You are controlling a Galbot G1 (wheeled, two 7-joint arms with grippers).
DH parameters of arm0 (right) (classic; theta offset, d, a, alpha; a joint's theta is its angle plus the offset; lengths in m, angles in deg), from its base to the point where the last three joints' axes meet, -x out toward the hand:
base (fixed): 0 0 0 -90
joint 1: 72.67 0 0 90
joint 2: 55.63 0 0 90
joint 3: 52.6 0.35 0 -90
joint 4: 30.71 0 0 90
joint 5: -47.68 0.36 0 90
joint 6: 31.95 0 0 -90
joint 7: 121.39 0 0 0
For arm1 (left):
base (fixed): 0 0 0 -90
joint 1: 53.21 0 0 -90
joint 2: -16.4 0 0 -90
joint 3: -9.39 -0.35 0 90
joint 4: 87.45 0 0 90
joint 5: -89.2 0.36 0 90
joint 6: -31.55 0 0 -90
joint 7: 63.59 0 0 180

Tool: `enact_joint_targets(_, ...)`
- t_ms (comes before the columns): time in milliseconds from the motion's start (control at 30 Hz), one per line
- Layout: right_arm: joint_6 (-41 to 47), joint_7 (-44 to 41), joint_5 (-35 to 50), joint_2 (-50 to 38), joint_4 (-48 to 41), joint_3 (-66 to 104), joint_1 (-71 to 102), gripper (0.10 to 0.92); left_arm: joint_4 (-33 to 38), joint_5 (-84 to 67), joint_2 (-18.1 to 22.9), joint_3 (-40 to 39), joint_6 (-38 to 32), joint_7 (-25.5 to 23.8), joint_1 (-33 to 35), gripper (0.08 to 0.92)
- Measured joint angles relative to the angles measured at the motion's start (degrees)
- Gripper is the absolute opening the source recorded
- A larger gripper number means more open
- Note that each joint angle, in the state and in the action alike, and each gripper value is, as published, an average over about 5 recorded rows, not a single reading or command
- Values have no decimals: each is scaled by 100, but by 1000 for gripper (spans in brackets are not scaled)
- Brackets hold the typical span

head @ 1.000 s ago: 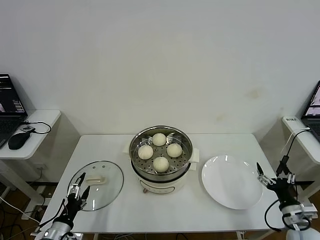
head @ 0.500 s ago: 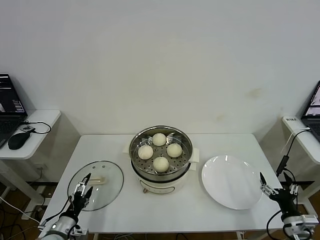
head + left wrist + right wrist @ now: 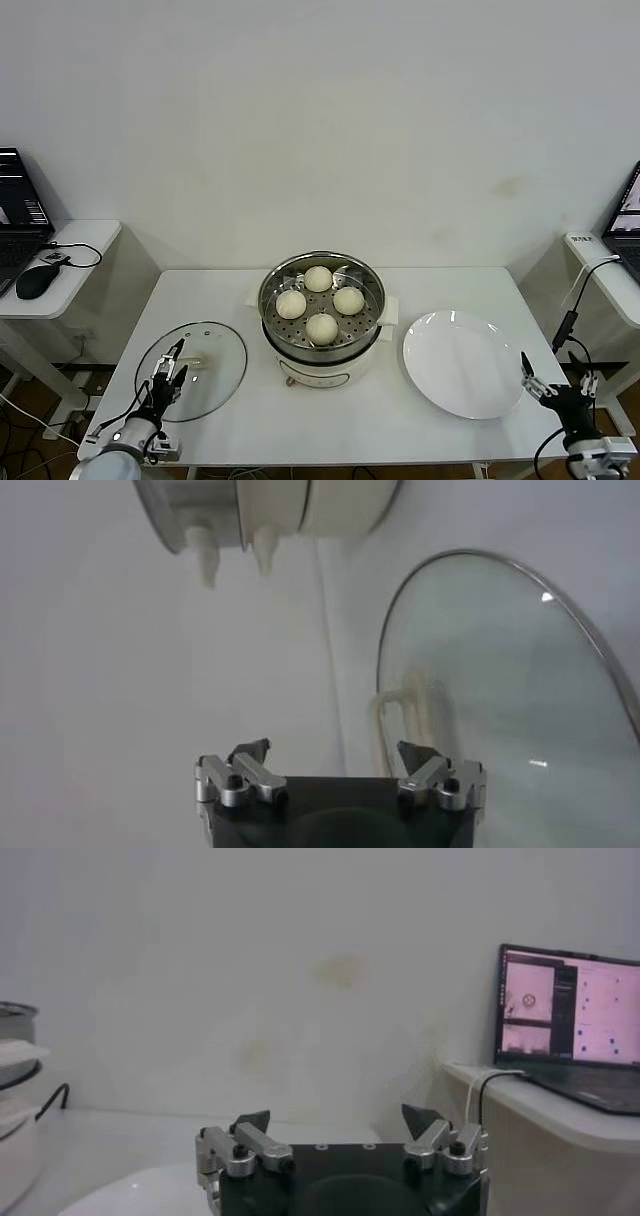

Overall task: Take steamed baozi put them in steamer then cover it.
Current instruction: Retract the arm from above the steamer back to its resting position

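Observation:
The steamer (image 3: pixel 263 300) stands mid-table on its white pot base, uncovered, with several steamed baozi (image 3: pixel 322 327) on its perforated floor. The cover (image 3: pixel 215 385), a clear glass lid, lies flat on the table to the steamer's left, its cream handle (image 3: pixel 196 359) facing up. My left gripper (image 3: pixel 168 363) hovers open over the cover's near edge, just short of the handle (image 3: pixel 408 708); the wrist view shows its fingers (image 3: pixel 250 752) spread and empty beside the glass (image 3: pixel 500 680). My right gripper (image 3: pixel 556 374) is low off the table's front right corner, open and empty (image 3: pixel 338 1113).
An empty white plate (image 3: pixel 462 362) lies to the right of the steamer. A side table on the left holds a laptop and a mouse (image 3: pixel 38 282). Another laptop (image 3: pixel 570 1013) sits on a shelf to the right.
My left gripper has moved forward over the cover's near edge toward the handle. My right gripper has sunk lower and back, away from the plate.

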Motion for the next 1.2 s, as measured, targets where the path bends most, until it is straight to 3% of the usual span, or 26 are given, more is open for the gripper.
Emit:
enact_joint_targets(1000, -76, -52, -162, 99, -120, 36, 87, 823, -877, -12, 148, -263, -37, 30, -935, 823)
enact_joint_targets(1200, -81, -63, -204, 124, -161, 0, 82, 823, -1039, -24, 166, -289, -47, 35, -1047, 755)
